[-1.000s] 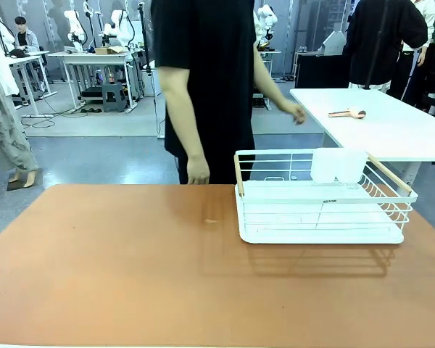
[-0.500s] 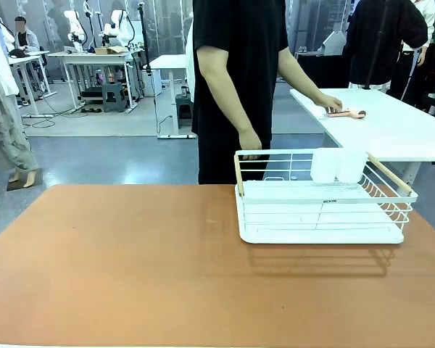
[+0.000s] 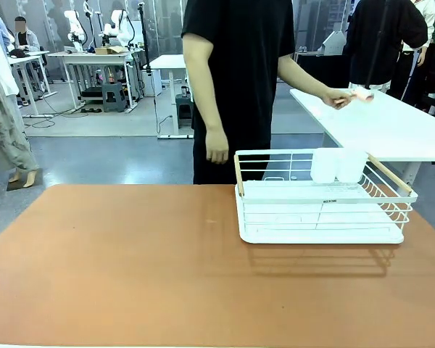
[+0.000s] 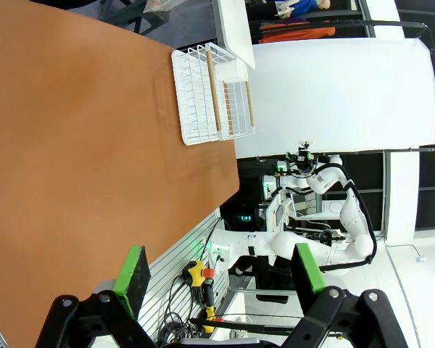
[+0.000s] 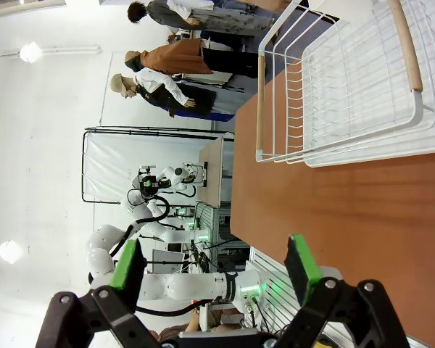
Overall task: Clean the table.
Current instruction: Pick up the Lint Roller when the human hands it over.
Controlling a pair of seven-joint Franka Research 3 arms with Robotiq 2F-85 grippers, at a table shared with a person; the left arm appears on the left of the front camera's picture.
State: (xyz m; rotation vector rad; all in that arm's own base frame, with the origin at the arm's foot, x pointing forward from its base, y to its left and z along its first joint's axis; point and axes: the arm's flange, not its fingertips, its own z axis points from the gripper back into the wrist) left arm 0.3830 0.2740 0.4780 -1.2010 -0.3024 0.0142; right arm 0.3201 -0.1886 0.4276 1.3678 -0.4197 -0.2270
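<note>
We hold our left gripper point(image 4: 221, 270) and right gripper point(image 5: 214, 262) with jaws spread wide and empty, about the near edge of the table point(image 3: 130, 261), which stretches ahead of both. The rack point(image 3: 319, 210) stands by its far right corner, long side along the far edge. We judge our right arm the nearer to it.
</note>
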